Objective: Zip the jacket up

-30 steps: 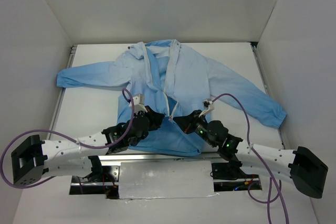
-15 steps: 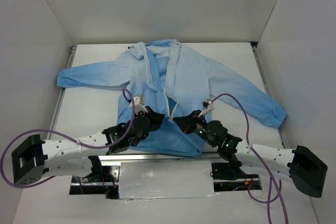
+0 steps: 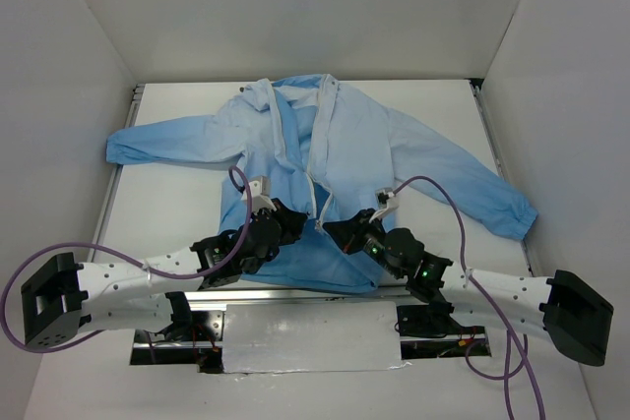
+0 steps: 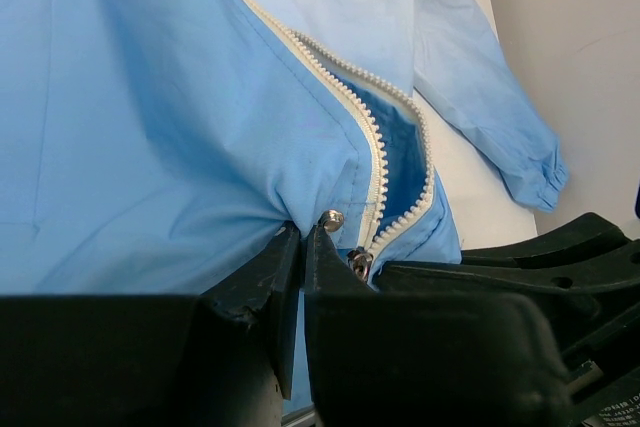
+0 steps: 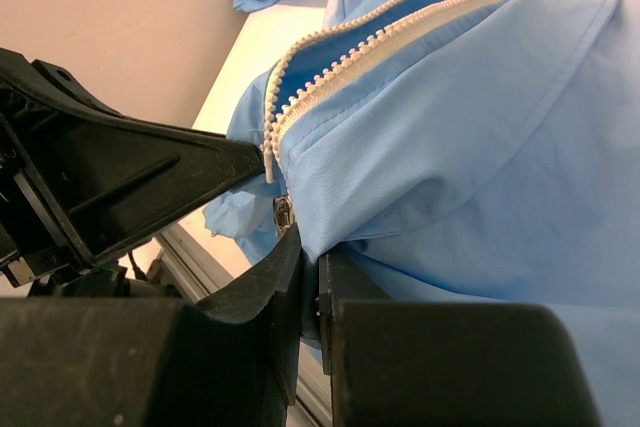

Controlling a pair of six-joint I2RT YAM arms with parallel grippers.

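The light-blue jacket (image 3: 335, 145) lies flat on the white table, collar at the back, sleeves spread to both sides. Its white zipper (image 3: 315, 169) runs down the front and stands open. My left gripper (image 3: 297, 220) is shut on the jacket's left front panel (image 4: 200, 147) at the hem, beside a silver snap (image 4: 332, 219) and the metal slider (image 4: 360, 264). My right gripper (image 3: 333, 228) is shut on the right front panel (image 5: 460, 147) next to the zipper teeth (image 5: 340, 62). The two grippers almost touch at the zipper's bottom end.
White walls enclose the table (image 3: 177, 204) on three sides. A metal rail (image 3: 295, 294) runs along the near edge under the hem. The right sleeve's cuff (image 3: 520, 215) lies close to the right wall.
The right arm has crept slightly left and toward the hem. The left arm and the jacket look unchanged.
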